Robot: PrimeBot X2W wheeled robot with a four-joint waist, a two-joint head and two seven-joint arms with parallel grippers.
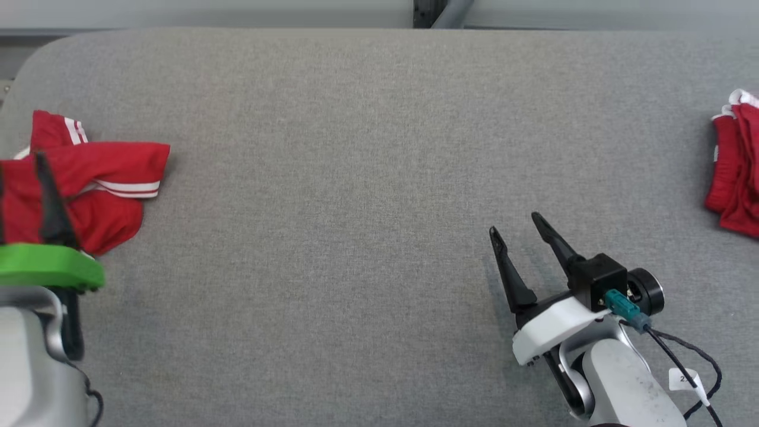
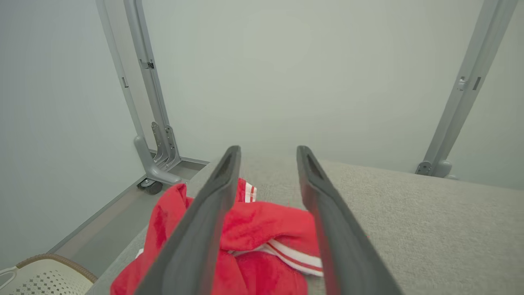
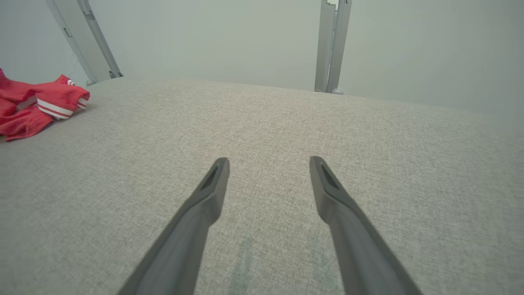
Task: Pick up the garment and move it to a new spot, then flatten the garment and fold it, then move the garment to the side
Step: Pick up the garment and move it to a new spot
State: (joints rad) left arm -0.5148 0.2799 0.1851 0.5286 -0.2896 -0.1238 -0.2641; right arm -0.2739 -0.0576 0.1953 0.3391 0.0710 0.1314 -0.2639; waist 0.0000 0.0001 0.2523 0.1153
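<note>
A crumpled red garment (image 1: 112, 172) with white stripes lies at the far left of the grey padded table (image 1: 356, 178). My left gripper (image 1: 18, 163) hangs over its near part, fingers pointing away from me. In the left wrist view the two dark fingers stand apart above the red garment (image 2: 266, 225), and the left gripper (image 2: 268, 153) is open with nothing pinched between the tips. My right gripper (image 1: 514, 223) rests low over bare table at the lower right, open and empty. The right wrist view shows the right gripper (image 3: 268, 160) spread wide, with the garment (image 3: 28, 106) far off to its left.
A second red piece of clothing (image 1: 735, 172) with a white edge lies at the table's right edge. Past the table's left end stand grey frame posts (image 2: 151, 123) on wheels, and a pale perforated basket (image 2: 45, 274) sits on the floor.
</note>
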